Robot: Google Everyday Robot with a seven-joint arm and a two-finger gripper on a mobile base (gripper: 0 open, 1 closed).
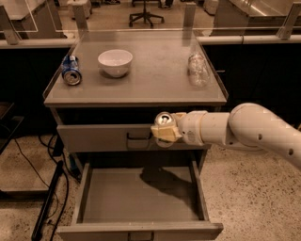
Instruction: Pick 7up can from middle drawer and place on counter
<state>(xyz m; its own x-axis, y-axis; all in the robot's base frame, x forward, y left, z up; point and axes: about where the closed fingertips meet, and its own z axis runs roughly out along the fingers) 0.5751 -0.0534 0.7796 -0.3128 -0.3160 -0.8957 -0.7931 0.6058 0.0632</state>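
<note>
Blue can [71,70], white bowl [115,61], clear bottle [198,69]

Cream pincer [164,133] above grey middle drawer [120,200], silver-topped 7up can [163,119]

I see speckled floor [254,188], black cables [49,197] lower left, a swivel chair [146,14] beyond clear partitions [28,21] (dim, warm light). The gripper [164,132] sits mid-frame, clasping the 7up can [163,120].
</note>
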